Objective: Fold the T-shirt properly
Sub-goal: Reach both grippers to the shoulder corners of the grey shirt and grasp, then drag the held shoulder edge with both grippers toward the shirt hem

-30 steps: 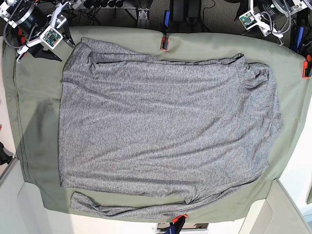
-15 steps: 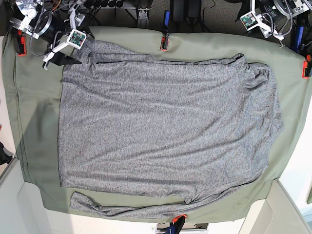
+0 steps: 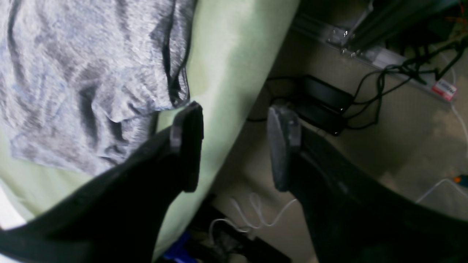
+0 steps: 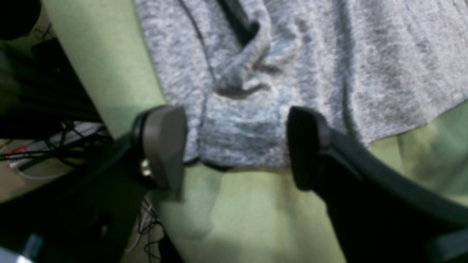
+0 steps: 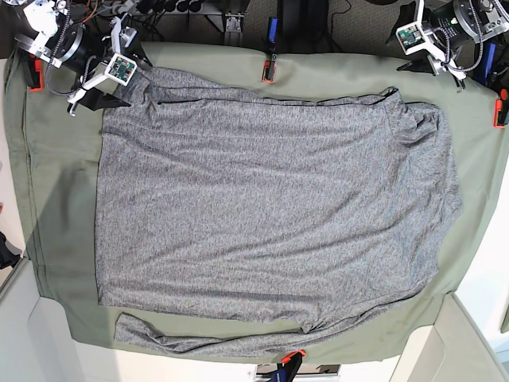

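Observation:
The heather-grey T-shirt [image 5: 270,207] lies flat across most of the olive-green table cloth [image 5: 56,199]. One long sleeve [image 5: 207,344] runs along its near edge. My right gripper [image 5: 106,95] is at the shirt's far-left corner. In the right wrist view it [image 4: 234,149] stands open, its fingers astride the shirt's corner [image 4: 248,120] with the fabric edge between them, not pinched. My left gripper [image 5: 419,65] hovers at the far right, beyond the shirt's bunched shoulder [image 5: 421,127]. In the left wrist view it [image 3: 236,146] is open over the cloth's edge, the shirt [image 3: 84,73] off to its left.
Orange clamps [image 5: 268,70] [image 5: 499,111] [image 5: 293,356] pin the cloth at its edges. Beyond the table's far edge are a black power brick [image 3: 325,98], cables and floor. White panels [image 5: 453,342] flank the near corners.
My right arm lowered a little over the shirt's far-left corner and its jaws spread wider. My left arm shifted slightly and opened a little more. The shirt has not moved.

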You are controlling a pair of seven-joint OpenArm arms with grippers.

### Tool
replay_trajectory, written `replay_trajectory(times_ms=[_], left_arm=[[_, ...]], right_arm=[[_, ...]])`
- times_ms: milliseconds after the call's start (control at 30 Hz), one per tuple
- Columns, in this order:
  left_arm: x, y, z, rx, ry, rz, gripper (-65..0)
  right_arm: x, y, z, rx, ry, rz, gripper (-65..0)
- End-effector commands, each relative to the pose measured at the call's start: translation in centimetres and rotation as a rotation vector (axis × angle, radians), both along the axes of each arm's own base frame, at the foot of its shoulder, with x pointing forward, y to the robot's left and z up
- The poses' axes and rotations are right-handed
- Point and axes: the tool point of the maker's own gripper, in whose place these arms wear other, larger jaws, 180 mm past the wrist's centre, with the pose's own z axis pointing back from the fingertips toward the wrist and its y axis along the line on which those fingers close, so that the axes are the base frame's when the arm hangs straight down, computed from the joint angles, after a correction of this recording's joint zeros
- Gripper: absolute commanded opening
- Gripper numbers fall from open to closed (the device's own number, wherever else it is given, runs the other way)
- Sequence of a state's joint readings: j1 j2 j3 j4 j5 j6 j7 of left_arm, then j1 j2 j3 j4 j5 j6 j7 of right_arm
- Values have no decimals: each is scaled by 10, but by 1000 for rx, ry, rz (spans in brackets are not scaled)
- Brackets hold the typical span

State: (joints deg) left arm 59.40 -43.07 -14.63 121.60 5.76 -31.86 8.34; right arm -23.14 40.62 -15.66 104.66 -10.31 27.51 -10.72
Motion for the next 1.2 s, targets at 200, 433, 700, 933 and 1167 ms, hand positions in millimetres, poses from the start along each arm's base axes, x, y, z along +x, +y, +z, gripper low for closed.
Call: replay_trajectory(times_ms=[200, 433, 700, 933, 1167], left_arm=[[54, 28, 17, 82, -161, 54, -332], [71, 38, 8, 24, -167, 36, -332], [81, 55, -2, -6, -166, 70, -332], [77, 48, -10, 11, -147, 36, -332], [91, 46, -37, 87, -178, 11, -332]], right_arm=[[21, -16, -1, -46, -31, -20, -218], [24, -14, 1, -19, -28, -35, -218], [25, -15, 0, -21, -27, -38, -218], [28, -15, 1, -21, -38, -45, -218], [28, -15, 1, -21, -37, -45, -218]])
